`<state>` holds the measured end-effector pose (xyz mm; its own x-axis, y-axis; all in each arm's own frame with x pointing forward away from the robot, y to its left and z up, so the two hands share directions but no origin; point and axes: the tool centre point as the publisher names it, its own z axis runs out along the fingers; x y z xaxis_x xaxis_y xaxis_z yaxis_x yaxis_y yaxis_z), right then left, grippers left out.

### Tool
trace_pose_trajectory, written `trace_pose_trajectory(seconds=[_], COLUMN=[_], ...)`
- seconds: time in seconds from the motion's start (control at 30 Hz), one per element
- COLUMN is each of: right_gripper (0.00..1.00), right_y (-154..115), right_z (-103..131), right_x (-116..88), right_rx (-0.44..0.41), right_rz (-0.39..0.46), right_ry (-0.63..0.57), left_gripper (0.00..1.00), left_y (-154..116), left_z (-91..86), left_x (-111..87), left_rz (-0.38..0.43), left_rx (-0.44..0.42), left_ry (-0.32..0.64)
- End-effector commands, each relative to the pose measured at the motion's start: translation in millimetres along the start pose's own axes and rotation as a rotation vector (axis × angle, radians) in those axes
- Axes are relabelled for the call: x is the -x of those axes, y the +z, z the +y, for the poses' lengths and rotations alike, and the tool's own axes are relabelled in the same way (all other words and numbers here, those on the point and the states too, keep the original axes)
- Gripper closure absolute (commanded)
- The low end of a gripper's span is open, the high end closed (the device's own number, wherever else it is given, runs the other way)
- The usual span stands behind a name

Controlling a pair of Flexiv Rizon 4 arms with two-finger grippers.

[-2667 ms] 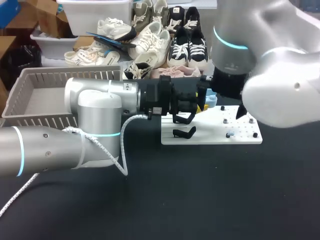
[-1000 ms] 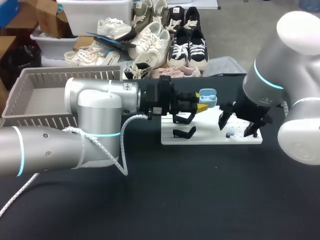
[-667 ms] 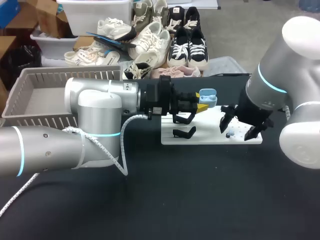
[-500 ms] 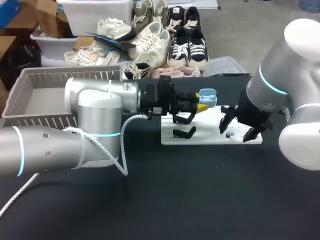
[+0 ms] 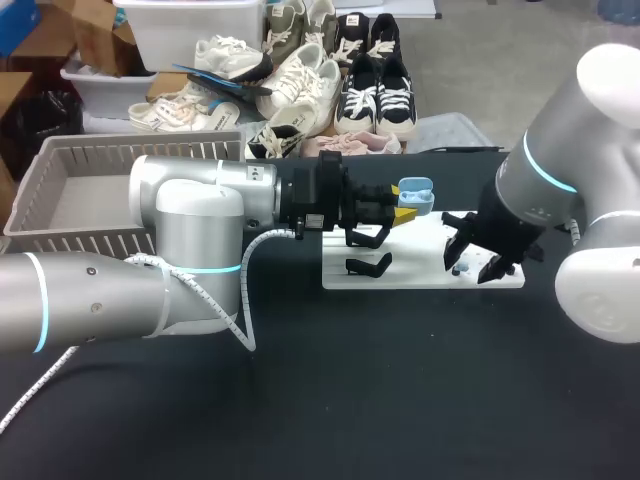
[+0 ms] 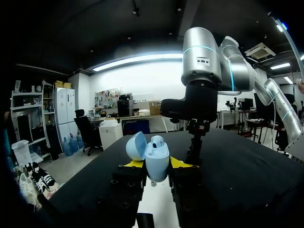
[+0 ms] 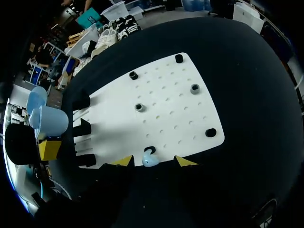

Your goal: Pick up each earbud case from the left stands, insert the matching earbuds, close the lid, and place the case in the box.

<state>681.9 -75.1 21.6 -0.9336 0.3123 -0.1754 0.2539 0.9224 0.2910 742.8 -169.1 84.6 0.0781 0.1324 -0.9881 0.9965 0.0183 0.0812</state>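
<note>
earbud (image 7: 150,161) — between right gripper (image 7: 155,162) fingers, untouched

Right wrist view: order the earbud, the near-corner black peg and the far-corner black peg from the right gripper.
1. earbud, between the fingers.
2. near-corner black peg, beside one finger.
3. far-corner black peg, at the far edge.

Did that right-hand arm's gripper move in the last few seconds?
Yes. The right gripper left the blue case and went rightward and down, over the white board's right end, above a blue earbud.
</note>
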Motion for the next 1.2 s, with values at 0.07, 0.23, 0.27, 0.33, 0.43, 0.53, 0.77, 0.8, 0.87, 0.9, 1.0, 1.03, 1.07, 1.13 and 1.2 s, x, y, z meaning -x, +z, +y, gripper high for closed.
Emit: trace_pose_trajectory(seconds=[0.07,0.23,0.27,0.33,0.43,0.53,0.77,0.8,0.87,0.9,1.0,1.03,1.07,1.13,1.2], right_gripper=[0.53,0.55,0.55,0.56,0.58,0.6,0.65,0.65,0.65,0.65,0.66,0.67,0.67,0.69,0.7], right_y=[-0.2,1.5,1.8,1.9,1.7,1.4,1.7,1.7,2.1,2.2,2.3,2.3,2.4,2.4,2.4], right_z=[-0.2,0.1,0.3,0.5,1.4,2.5,4.9,5.0,5.5,5.7,6.0,6.0,6.0,6.0,6.0], right_x=[-1.7,-2.2,-2.3,-2.4,-2.0,-1.2,-0.6,-0.6,-0.8,-0.8,-0.9,-0.9,-1.0,-1.0,-1.0], right_rx=[-0.001,-0.001,0.0,0.0,0.001,-0.001,-0.006,-0.006,-0.008,-0.009,-0.011,-0.012,-0.013,-0.015,-0.017], right_rz=[-0.002,0.003,0.004,0.006,0.007,0.008,0.012,0.012,0.013,0.014,0.016,0.016,0.017,0.018,0.019], right_ry=[0.006,0.012,0.014,0.017,0.022,0.026,0.032,0.032,0.033,0.033,0.034,0.036,0.038,0.039,0.04], left_gripper=[1.0,1.0,1.0,1.0,1.0,1.0,1.0,1.0,1.0,1.0,1.0,1.0,1.0,1.0,1.0], left_y=[-0.2,-0.2,-0.2,-0.2,-0.2,-0.2,-0.2,-0.2,-0.2,-0.2,-0.2,-0.2,-0.2,-0.2,-0.2], left_z=[-0.1,-0.1,-0.1,-0.1,-0.1,-0.1,-0.1,-0.1,-0.1,-0.1,-0.1,-0.1,-0.1,-0.1,-0.1], left_x=[-0.6,-0.6,-0.6,-0.6,-0.6,-0.6,-0.6,-0.6,-0.6,-0.6,-0.6,-0.6,-0.6,-0.6,-0.6], left_rz=[-0.002,-0.002,-0.002,-0.002,-0.002,-0.002,-0.002,-0.002,-0.002,-0.002,-0.002,-0.002,-0.002,-0.002,-0.002], left_rx=[0.001,0.001,0.001,0.001,0.001,0.001,0.001,0.001,0.001,0.001,0.001,0.001,0.001,0.001,0.001], left_ry=[0.001,0.001,0.001,0.001,0.001,0.001,0.001,0.001,0.001,0.001,0.001,0.001,0.001,0.001,0.001])
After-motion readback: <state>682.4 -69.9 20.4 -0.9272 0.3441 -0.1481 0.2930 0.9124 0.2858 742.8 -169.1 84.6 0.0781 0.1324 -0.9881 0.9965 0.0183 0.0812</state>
